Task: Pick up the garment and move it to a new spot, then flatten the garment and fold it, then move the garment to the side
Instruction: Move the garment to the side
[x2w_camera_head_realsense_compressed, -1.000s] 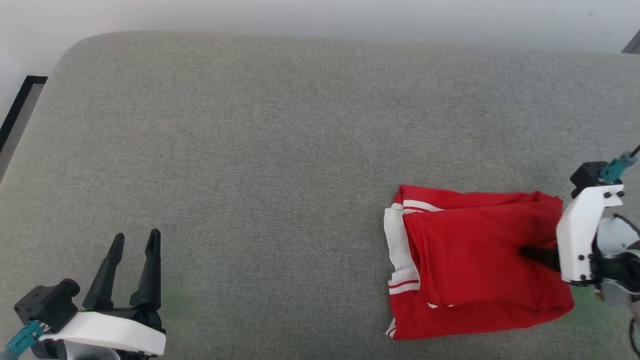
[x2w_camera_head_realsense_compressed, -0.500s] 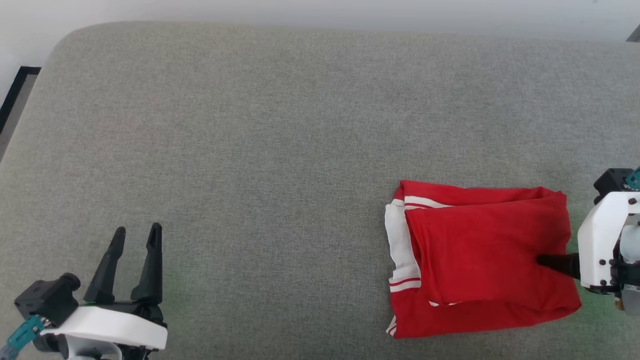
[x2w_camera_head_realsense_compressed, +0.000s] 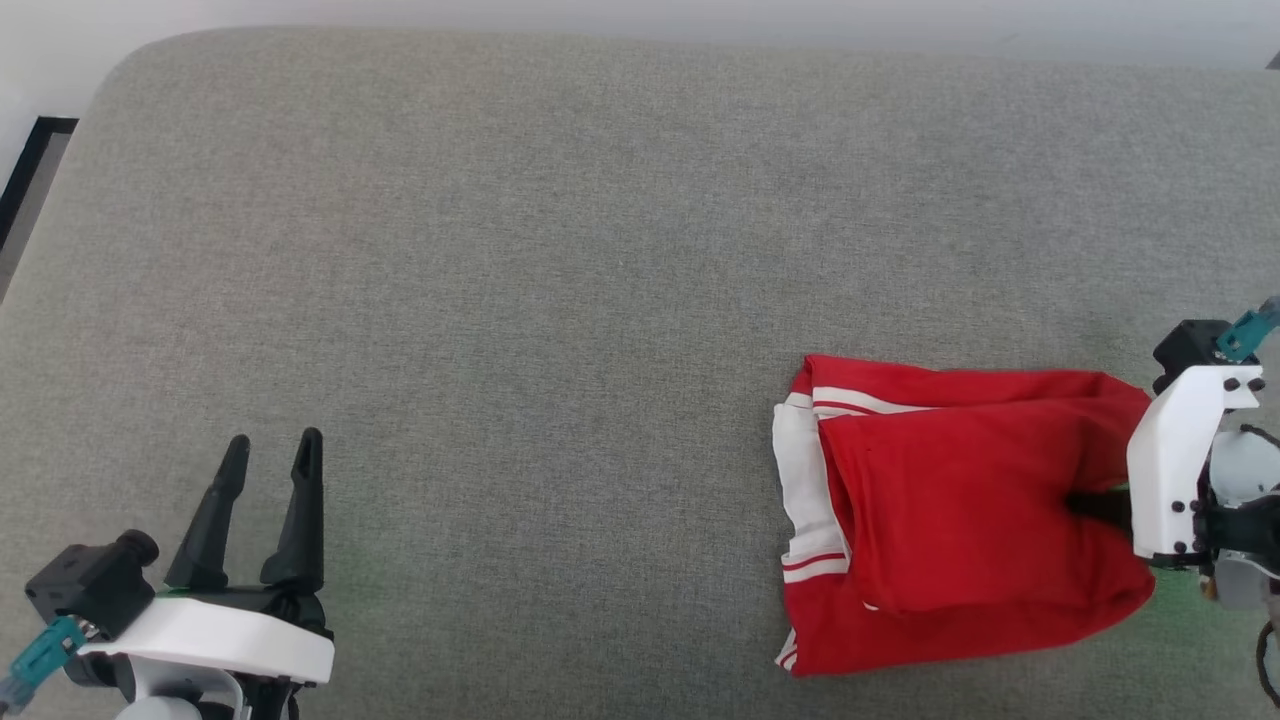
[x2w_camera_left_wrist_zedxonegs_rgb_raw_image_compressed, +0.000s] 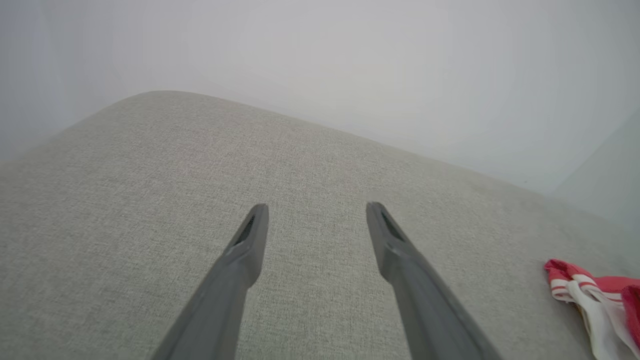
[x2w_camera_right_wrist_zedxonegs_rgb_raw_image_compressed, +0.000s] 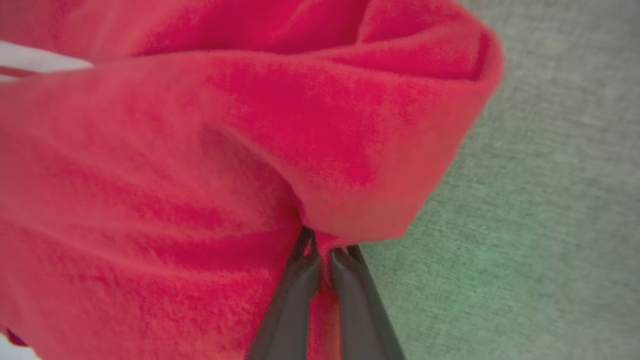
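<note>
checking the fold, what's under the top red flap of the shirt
Under the top flap of the garment, a white panel with striped trim and a lower red layer peek out at its edges. Deeper layers are covered, as is the grey cushion beneath.

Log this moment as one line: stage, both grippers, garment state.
stage: grasping folded garment | right gripper: shut on garment's right edge | left gripper: open, empty, apart from garment | garment: folded, lying on grey cushion

A broad grey woven-fabric cushion (x2w_camera_head_realsense_compressed: 560, 250) spreads under soft, even light, its far left corner rounded. Behind its far edge stands a pale wall (x2w_camera_left_wrist_zedxonegs_rgb_raw_image_compressed: 350, 60). A black-edged strip (x2w_camera_head_realsense_compressed: 28, 180) runs beside its left edge.
</note>
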